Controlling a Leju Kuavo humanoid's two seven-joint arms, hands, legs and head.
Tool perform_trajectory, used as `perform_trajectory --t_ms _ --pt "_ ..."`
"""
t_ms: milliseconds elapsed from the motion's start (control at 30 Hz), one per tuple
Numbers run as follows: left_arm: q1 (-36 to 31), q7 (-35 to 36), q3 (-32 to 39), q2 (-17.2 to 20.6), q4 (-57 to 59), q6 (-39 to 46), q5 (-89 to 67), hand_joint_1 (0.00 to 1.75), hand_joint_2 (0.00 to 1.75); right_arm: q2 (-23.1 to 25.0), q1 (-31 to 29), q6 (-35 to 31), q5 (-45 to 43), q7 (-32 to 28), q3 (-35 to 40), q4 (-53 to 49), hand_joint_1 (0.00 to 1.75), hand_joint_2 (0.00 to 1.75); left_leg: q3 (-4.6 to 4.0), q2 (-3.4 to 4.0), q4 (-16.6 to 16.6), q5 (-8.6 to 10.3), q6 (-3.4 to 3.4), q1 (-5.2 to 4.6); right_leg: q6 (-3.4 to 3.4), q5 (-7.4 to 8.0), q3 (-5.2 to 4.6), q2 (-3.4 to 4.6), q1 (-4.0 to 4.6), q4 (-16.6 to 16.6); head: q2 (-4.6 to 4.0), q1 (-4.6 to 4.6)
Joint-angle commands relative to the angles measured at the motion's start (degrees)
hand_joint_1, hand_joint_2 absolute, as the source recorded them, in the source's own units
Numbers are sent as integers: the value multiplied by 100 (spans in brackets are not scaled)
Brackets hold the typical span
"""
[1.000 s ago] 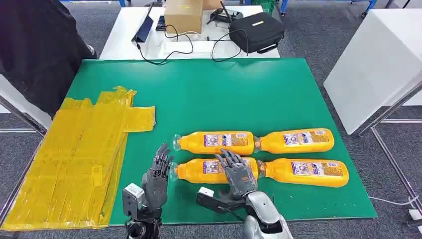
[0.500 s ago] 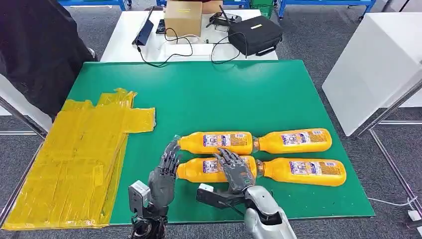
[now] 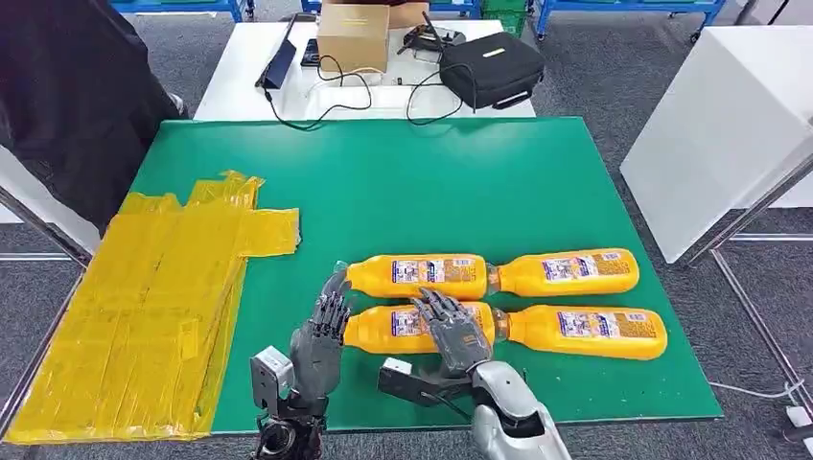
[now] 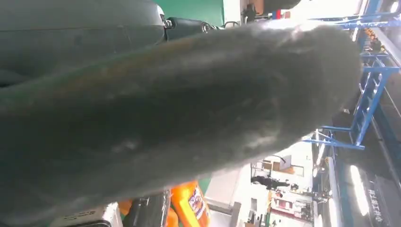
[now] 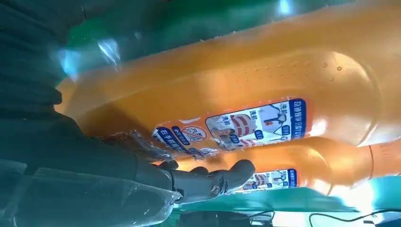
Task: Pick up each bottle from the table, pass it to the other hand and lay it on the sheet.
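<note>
The right hand (image 3: 454,333) lies spread over the near-left orange bottle (image 3: 419,328) to grasp it, while the left hand (image 3: 319,347) waits beside its cap with fingers apart, ready to receive.

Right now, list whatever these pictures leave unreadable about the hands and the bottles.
- Right hand lies over the near left bottle: head view hides whether its fingers close round it.
- Left hand, head view: contact with that bottle's end is unclear.
- Left wrist view: a blurred dark mass, the hand itself, covers most of the scene.
- Bottle labels: print too small to read.
</note>
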Motion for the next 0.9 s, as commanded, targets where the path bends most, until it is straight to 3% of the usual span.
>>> perform_trajectory --t_ms 33,367,500,533,667,733,767,800,833,900 --pt "-290 -72 -171 247 455 -27 25 0 0 -399 610 324 -43 148 110 545 0 175 8 -44 -17 8 8 4 -16 -2 25 -37 6 -21 0 -2" --pt "-333 -72 -172 282 546 83 28 0 0 -484 766 393 -238 110 157 625 0 175 8 -51 -20 10 11 3 -17 -3 29 -43 6 -24 0 0" --pt "-374 -72 -168 308 629 265 -11 0 0 -547 818 344 -291 216 189 781 0 175 131 -39 1 -76 5 4 -5 -92 152 -34 5 -9 0 -2" --pt "-374 -72 -168 308 629 265 -11 0 0 -547 818 344 -291 216 189 781 0 175 109 -52 -6 -61 7 4 -10 -80 140 -45 7 -18 0 -2" --pt "-374 -72 -168 308 629 265 -11 0 0 -547 818 344 -291 216 189 781 0 175 181 -31 7 -111 3 4 -14 -116 200 -26 4 -2 0 -4" --pt "-374 -72 -168 308 629 265 -11 0 0 -547 818 344 -291 216 189 781 0 175 125 -51 -2 -87 11 3 -22 -95 154 -42 6 -14 0 0" --pt "-352 -72 -171 314 614 236 25 0 0 -551 825 348 -323 241 179 821 0 175 192 -36 8 -118 7 4 -10 -123 213 -27 4 -2 0 -2" --pt "-344 -72 -183 324 610 241 27 0 0 -565 846 356 -356 271 154 862 0 175 167 -43 11 -111 9 4 -12 -117 192 -34 5 0 0 -2" --pt "-339 -72 -189 329 605 237 33 0 0 -572 854 360 -367 286 145 890 0 175 204 -34 14 -139 4 6 -17 -140 220 -24 5 2 0 -2" --pt "-335 -72 -198 344 589 217 61 0 0 -589 852 372 -392 315 126 994 0 175 151 -51 13 -117 13 2 -19 -121 178 -37 4 1 0 -2"
